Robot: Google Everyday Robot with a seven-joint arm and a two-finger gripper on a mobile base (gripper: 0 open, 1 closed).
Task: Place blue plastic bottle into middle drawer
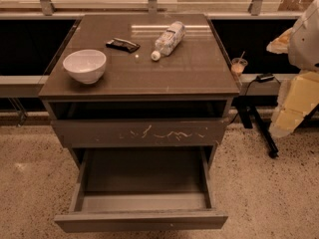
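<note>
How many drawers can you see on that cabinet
2: a scratched drawer front, shut, below the top, and the middle drawer below it, pulled out. Another may be hidden beneath. The tool hangs at the right edge.

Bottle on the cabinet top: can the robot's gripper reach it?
Probably yes. The blue plastic bottle lies on its side with nothing over it; the gripper hangs at the right edge, open space between them.

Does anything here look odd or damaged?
Yes. The bottle lies on its side on the cabinet top, and the closed drawer front bears pale scratches. The open drawer below it is bare. The gripper hangs at the right edge, apart from the cabinet.
</note>
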